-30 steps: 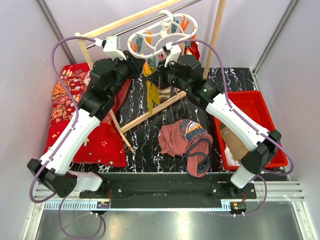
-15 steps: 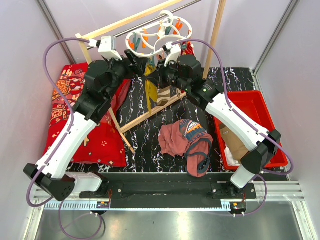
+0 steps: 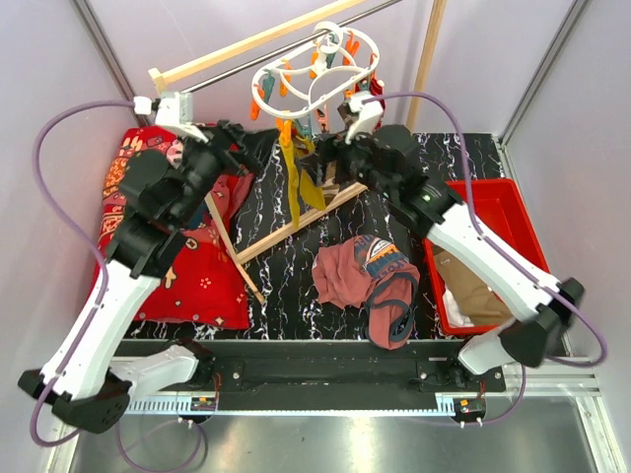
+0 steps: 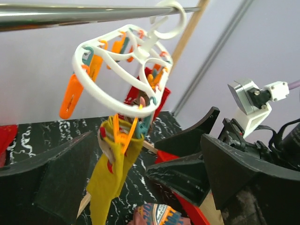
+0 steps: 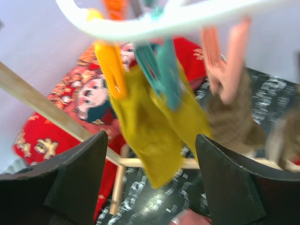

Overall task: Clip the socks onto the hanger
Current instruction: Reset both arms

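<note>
The white hanger hangs by its hook from the metal rail. A mustard yellow sock hangs from it, held by an orange peg and a teal peg. A brown striped sock hangs beside it, and a red one on the far side. My left gripper is open to the left of the yellow sock, holding nothing. My right gripper is open to the right of the sock, also holding nothing.
The wooden-pole rack spans the back, with its base bar on the black marbled table. A maroon garment lies in the middle, a red bin stands at right, and a red cushion lies at left.
Both grippers have opened and drawn back from the hanger. The left arm has swung out to the left. The hanger is in about the same place, with the yellow sock now hanging free.
</note>
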{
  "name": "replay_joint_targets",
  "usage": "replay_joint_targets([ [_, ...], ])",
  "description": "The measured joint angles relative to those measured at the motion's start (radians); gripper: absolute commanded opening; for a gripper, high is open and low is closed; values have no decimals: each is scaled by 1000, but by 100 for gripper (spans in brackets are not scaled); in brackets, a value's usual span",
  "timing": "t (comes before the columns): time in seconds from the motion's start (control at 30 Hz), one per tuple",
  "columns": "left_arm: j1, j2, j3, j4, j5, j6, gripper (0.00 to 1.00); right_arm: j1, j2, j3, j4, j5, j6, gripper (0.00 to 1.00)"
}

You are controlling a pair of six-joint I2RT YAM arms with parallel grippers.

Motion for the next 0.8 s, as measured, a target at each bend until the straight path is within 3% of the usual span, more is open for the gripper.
replay_joint_targets([
  [0.3, 1, -266, -162, -61, 57, 27, 99, 3, -352, -331, 6, 328, -101, 99],
  [0.53, 1, -510, -372, -123, -39, 108, 99, 4, -687, -594, 6, 620, -164, 100],
  [0.8, 2, -694, -606, -196, -175, 149, 99, 4, -1014, -815, 5, 835, -241, 100],
])
